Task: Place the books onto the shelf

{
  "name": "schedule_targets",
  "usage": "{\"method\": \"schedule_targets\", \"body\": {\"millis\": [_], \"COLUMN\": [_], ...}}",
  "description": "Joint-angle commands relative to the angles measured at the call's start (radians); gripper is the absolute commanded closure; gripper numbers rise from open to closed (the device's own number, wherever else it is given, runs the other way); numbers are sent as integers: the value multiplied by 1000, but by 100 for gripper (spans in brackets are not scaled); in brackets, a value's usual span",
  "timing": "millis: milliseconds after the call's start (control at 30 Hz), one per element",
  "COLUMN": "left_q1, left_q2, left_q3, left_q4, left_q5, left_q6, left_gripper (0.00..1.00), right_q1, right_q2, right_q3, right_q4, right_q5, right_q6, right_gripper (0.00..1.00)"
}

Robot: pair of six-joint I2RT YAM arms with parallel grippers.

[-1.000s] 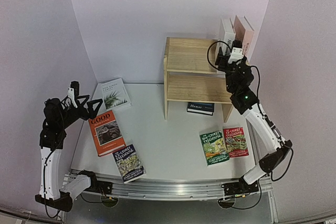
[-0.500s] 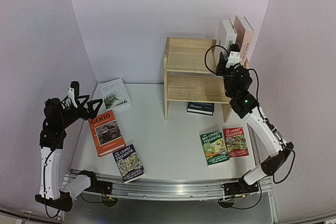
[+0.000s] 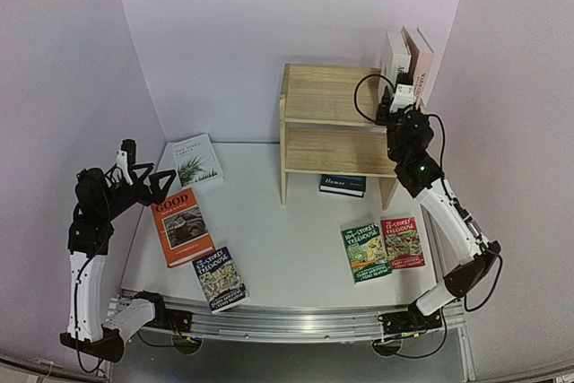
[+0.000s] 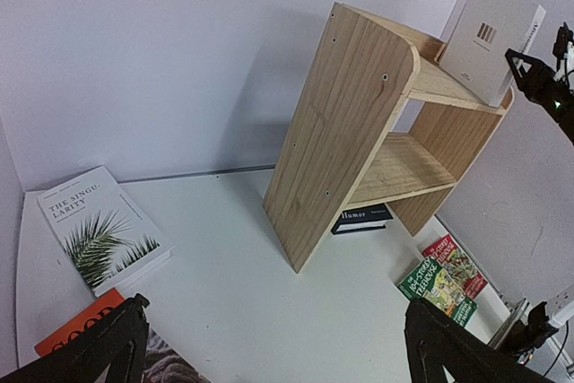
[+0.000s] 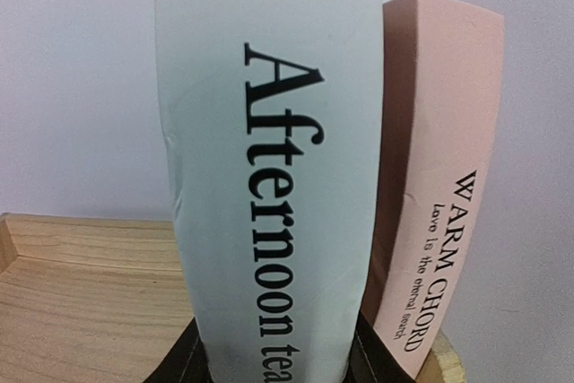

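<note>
Right claw (image 5: 273, 361) pinched the white book (image 5: 269, 159) low on its spine. It stood upright at the right end of the shelf (image 3: 323, 96) top, touching the pink book (image 5: 435, 177). Probably light, stiff and slick, so a spine grip suited. Left claw (image 4: 273, 311) gaped wide above the desk (image 3: 269, 221) left edge.

A white surface (image 3: 278, 221) lies enclosed by plain pale lilac walls (image 3: 215, 33) behind it and on both its sides. A metal rail (image 3: 296, 322) runs along its near edge. Light is soft, even.
</note>
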Motion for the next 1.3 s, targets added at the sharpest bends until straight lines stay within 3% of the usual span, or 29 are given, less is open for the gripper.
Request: {"method": "schedule_targets", "body": {"millis": [0,167,300,433,767,967,1267], "left_q1": [-1,-1,-1,-1,-1,0,-1], "left_q2": [-15,-16,-21,-21,-21,-20,-39], "left_q3": [-2,-1,-2,-3,-11,-17,-31], "left_q4": [21,23,22,21,27,29,33], "left_q5": [13,12,9,12,22,27,27], "left_q6": [-4,-10,-11,-11,-21,-25,-35], "left_gripper": [0,0,0,0,0,0,0], "right_q1": [-50,-54,-54,-54,-54,-53,-54], "right_q2": [27,38,16,-9,-114,-180,-331], "right_q3": [47,56,29,11,-89,-155,-246], "right_q4": [8,5,5,5,-4,-13,-151], "right_q5": [-29,-77,-87,-110,-131,-140,-310], "right_q6": [29,71,106,128,192,225,388], "right_gripper": [72,63,47,38,27,26,17]}}
